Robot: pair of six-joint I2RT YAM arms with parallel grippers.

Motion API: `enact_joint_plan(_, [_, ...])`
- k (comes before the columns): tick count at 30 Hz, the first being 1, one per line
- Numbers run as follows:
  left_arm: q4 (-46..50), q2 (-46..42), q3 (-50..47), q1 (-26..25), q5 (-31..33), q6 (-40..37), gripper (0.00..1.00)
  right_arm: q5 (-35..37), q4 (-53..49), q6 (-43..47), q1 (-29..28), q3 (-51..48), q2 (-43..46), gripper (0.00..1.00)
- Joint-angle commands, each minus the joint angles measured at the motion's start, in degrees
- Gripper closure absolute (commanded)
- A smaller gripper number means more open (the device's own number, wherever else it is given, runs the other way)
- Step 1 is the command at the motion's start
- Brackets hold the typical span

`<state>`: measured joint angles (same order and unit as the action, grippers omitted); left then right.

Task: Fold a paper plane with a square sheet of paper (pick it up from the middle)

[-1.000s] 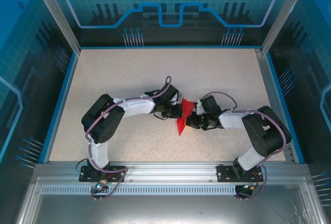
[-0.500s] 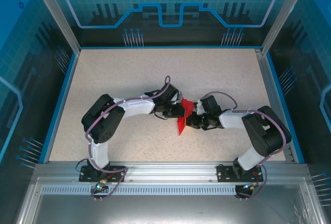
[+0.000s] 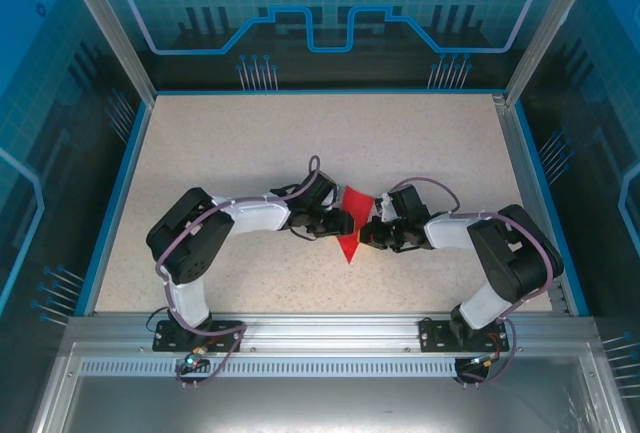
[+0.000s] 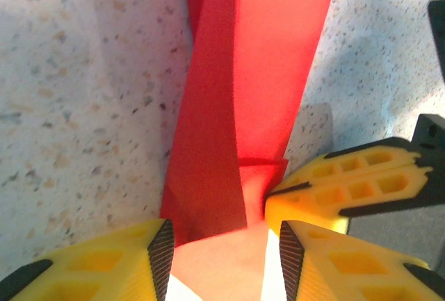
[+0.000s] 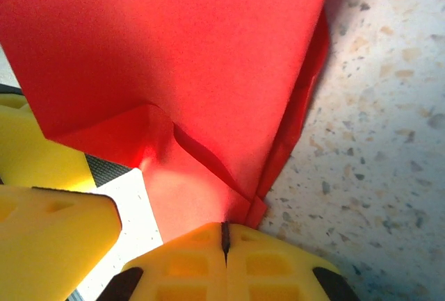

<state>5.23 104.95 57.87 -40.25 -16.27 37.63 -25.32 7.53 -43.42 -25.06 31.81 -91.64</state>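
The red sheet of paper [image 3: 350, 225] is folded into a narrow dart like a paper plane, its sharp tip toward the near edge, at the table's middle. My right gripper [image 5: 224, 235] is shut on the paper's folded edge [image 5: 208, 92], and it meets the paper from the right [image 3: 373, 234]. My left gripper [image 4: 224, 245] stands open, and the red paper [image 4: 243, 92] lies between and ahead of its jaws with a gap on both sides. Seen from above, the left gripper [image 3: 340, 223] sits at the paper's left edge. The right gripper's yellow fingers [image 4: 348, 186] pinch the paper beside it.
The speckled beige table [image 3: 250, 143] is bounded by a blue rim [image 3: 118, 193] and an aluminium frame at the near edge [image 3: 320, 328]. Both arms bend inward, and their elbows [image 3: 185, 243] [image 3: 515, 253] bulge toward the side rims.
My left gripper has opened and let go of the paper, and the left arm has drawn slightly nearer. The right gripper stays shut on the paper.
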Motion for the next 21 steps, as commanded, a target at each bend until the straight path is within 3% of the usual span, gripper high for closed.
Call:
enact_joint_plan(1, [-0.3,-2.8,-1.6,0.1,1.0,0.8,0.51,3.4,-3.4,1.0,1.6,-1.7,-1.7,1.0])
enact_joint_plan(12, [-1.1,-2.9,-3.9,0.0,2.3,1.1,0.48,3.0,-3.1,0.7,1.6,-1.9,-1.6,1.0])
enact_joint_plan(21, [-7.8,-2.0,-5.3,-0.2,-0.5,4.1,0.5,2.9,-3.6,0.7,1.8,-2.5,-0.9,1.0])
